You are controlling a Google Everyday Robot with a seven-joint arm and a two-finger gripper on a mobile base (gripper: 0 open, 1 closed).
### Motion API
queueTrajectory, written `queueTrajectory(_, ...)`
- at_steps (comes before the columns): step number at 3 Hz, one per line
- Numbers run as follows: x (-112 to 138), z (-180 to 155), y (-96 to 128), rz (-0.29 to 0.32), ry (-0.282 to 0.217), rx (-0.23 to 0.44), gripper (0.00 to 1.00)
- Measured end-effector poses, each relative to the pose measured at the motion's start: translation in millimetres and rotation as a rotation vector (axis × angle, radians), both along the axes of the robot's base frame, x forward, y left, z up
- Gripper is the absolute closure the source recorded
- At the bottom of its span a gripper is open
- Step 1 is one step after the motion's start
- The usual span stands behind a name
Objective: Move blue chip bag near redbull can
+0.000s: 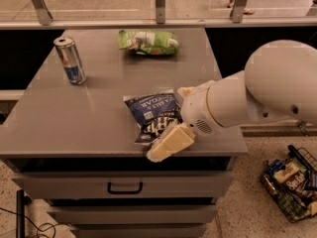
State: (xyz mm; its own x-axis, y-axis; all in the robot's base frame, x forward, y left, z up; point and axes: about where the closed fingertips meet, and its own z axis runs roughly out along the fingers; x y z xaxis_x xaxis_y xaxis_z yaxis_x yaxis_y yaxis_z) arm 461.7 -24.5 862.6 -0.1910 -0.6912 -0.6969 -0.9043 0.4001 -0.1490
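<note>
The blue chip bag lies crinkled on the grey cabinet top, right of centre near the front edge, its black-and-white patterned end toward me. The redbull can stands upright at the far left, well apart from the bag. My gripper hangs at the bag's front right corner, over the cabinet's front edge, its cream finger overlapping the bag's patterned end. The white arm reaches in from the right and hides the bag's right edge.
A green and white chip bag lies at the back centre of the cabinet top. Drawers with a black handle sit below the front edge. A wire basket of snacks stands on the floor at the right.
</note>
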Motion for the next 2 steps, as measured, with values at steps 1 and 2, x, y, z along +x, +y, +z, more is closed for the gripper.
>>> queueTrajectory(1, 1.2, -18.6, 6.1, 0.005, 0.022, -0.007, 0.00)
queueTrajectory(2, 3.3, -28.1, 8.7, 0.012, 0.027, -0.010, 0.18)
